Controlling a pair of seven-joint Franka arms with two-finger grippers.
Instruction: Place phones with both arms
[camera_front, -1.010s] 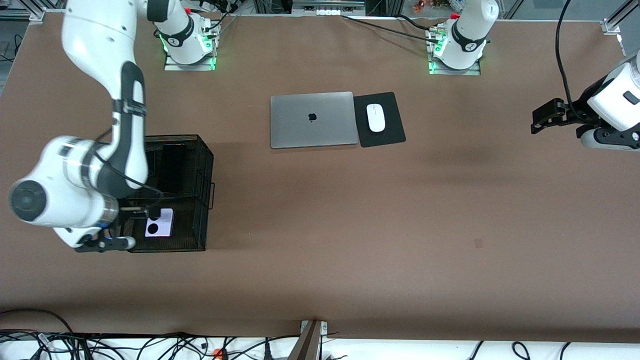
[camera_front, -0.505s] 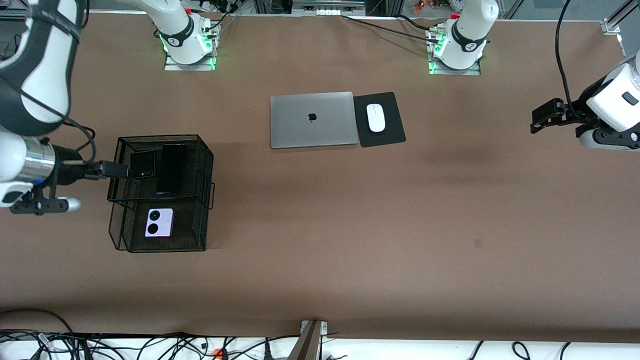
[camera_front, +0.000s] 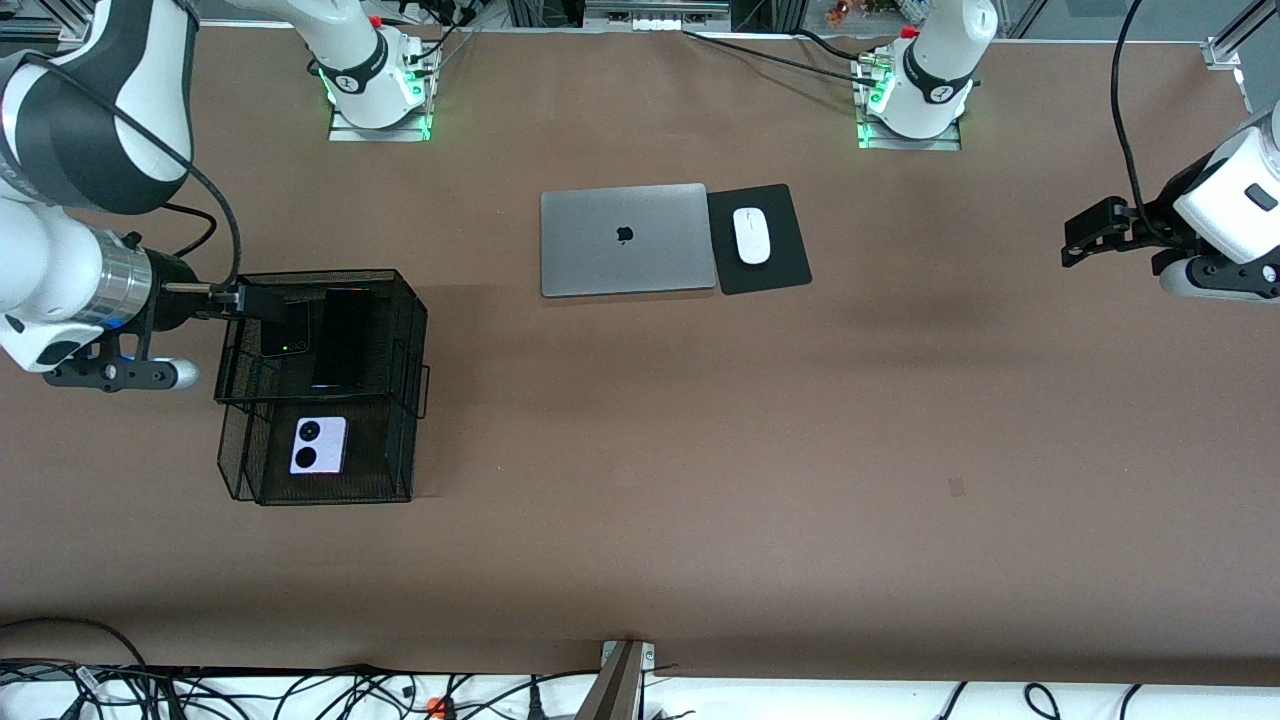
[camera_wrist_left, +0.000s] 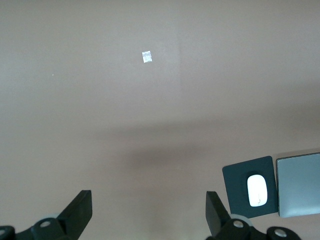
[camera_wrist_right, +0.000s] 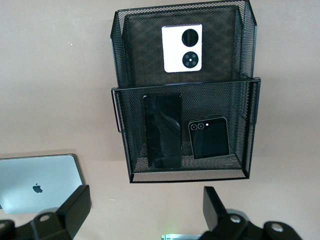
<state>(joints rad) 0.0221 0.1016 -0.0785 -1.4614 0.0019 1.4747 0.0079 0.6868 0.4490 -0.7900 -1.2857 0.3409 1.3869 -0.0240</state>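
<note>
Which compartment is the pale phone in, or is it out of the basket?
In. The pale phone lies flat in the basket's compartment nearer the front camera, alone; the two black phones lie in the other compartment.

No words, numbers or labels could be read anywhere. The one recognisable sign was a dark apple-shaped brand logo at the middle of the closed grey laptop's lid (camera_front: 624, 239); in the right wrist view that logo lay close by one of the right gripper's fingers (camera_wrist_right: 75, 205). The three phones in the black mesh basket (camera_wrist_right: 250, 125) bore no legible marking, only camera rings.
</note>
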